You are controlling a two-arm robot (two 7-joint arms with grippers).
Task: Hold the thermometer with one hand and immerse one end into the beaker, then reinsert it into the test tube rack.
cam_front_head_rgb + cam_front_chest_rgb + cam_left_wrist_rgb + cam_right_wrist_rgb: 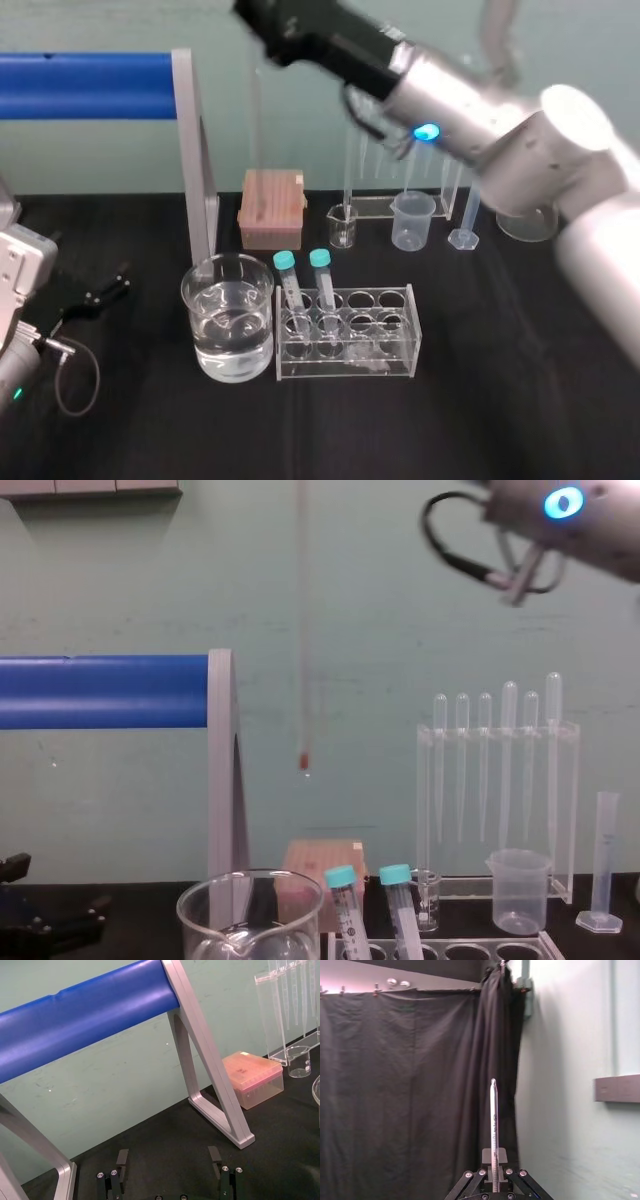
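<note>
Clear glass, dark scale marks and a red tip: the thermometer against a pale green wall. The right gripper is black, its wrist silver with a glowing blue ring. Teal caps top the tubes in the clear test tube rack. The beaker is clear, the tabletop black, the bar bright blue and the box pinkish-brown.

Right gripper is raised high, fingers clamped on the thermometer. Left gripper rests low at left, fingers apart.
</note>
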